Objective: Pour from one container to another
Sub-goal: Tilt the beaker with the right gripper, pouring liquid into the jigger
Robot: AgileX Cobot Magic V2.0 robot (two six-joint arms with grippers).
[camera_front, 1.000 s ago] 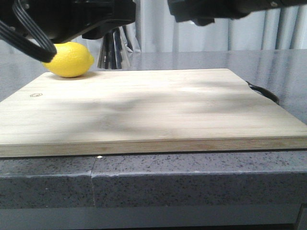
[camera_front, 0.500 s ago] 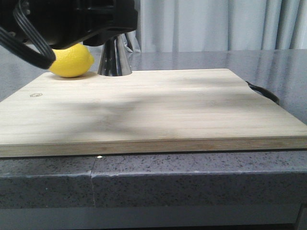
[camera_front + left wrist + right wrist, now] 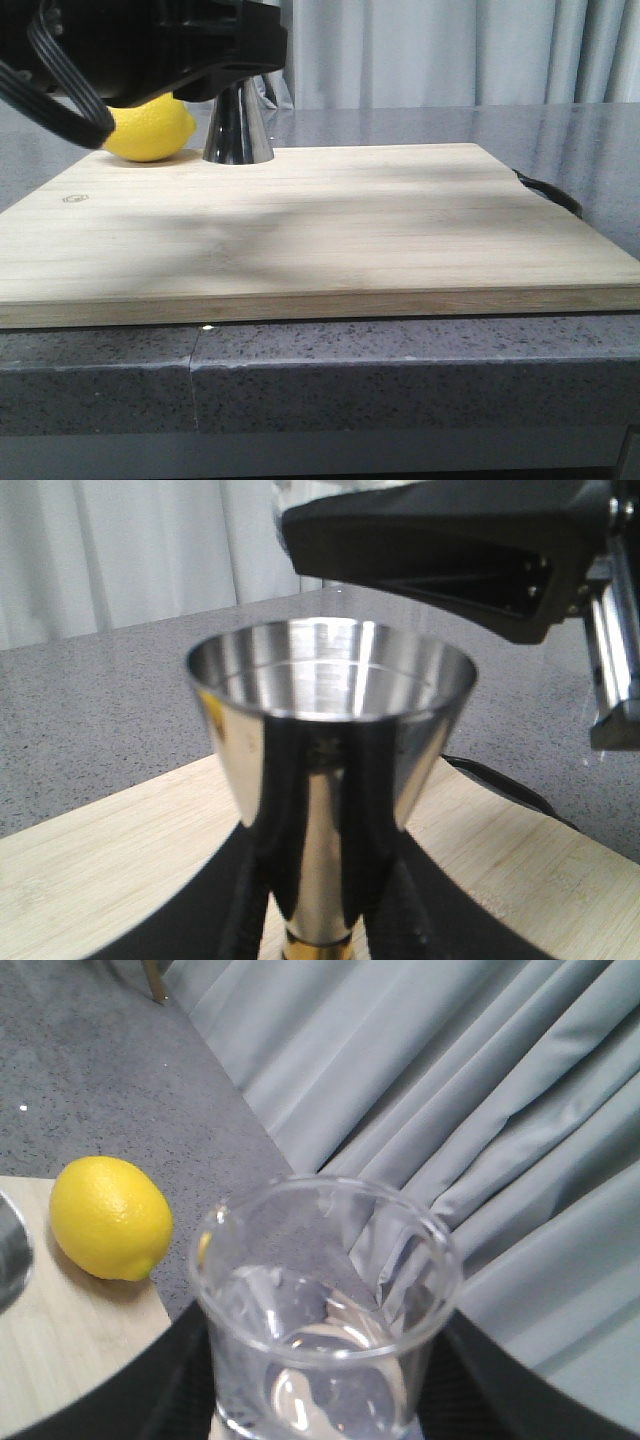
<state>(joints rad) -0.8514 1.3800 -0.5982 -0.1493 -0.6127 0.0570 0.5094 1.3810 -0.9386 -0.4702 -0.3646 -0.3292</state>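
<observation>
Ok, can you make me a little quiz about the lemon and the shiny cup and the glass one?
1. True or false: the lemon sits on the wooden board.
2. Which gripper holds the clear beaker? A) left B) right
3. Fill in: the steel jigger is held above the board right beside the ____.

Key: 1 true. 2 B, the right gripper; the left gripper grips the jigger. 3 lemon.

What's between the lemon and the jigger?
Nothing: in the front view the lemon sits on the board and the jigger is held up beside it, with only a small gap between.
</observation>
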